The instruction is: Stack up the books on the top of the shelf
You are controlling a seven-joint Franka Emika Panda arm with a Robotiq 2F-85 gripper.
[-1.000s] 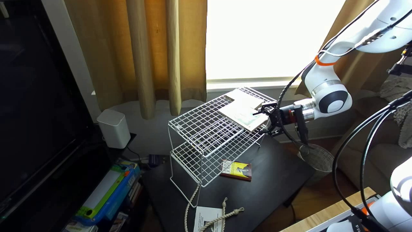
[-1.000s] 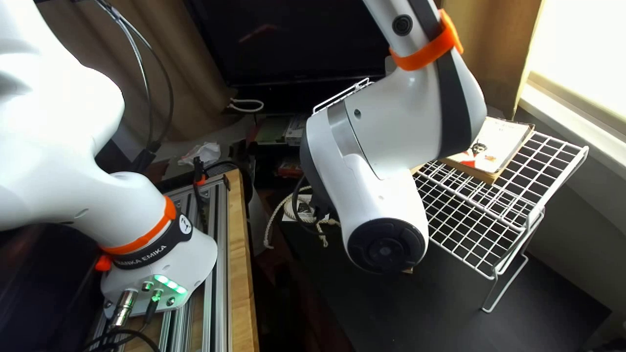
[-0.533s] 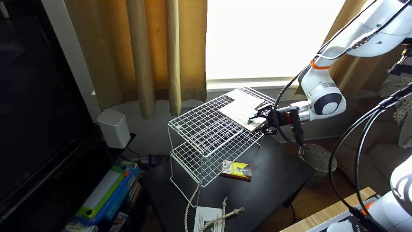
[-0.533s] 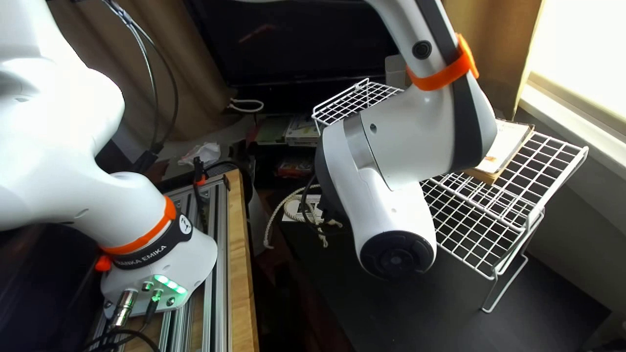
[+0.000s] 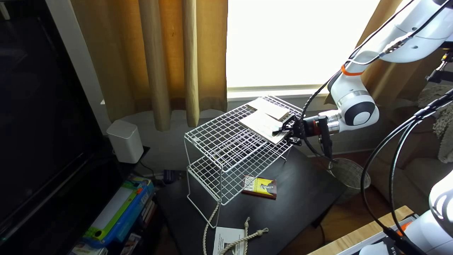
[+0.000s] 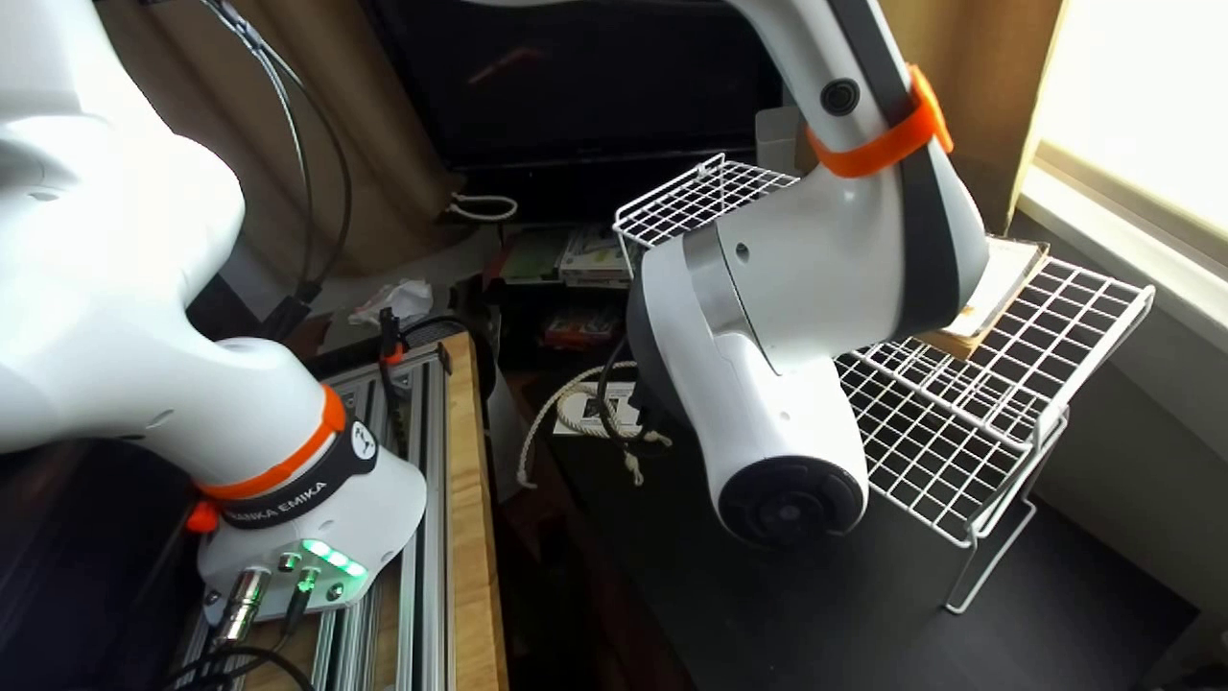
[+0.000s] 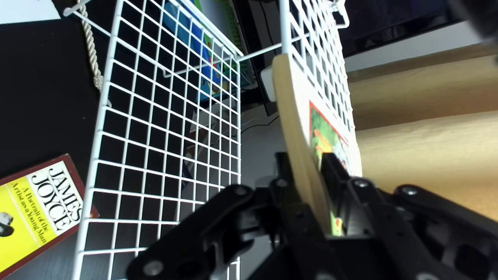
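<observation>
Wrist view is showing us the claw pinching the front book by its edge, one finger over the cover and one beneath, presumably because that edge is jutting past the shelf. We are seeing this book lying on the shelf's top, beside the back book, any overlap being unclear. Compared with a second ago, we are reaching further in, and the fingers are sitting closer together.

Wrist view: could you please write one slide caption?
The hand, a white-covered book between its fingers, at the wire shelf; a James Joyce book on the dark table.
</observation>
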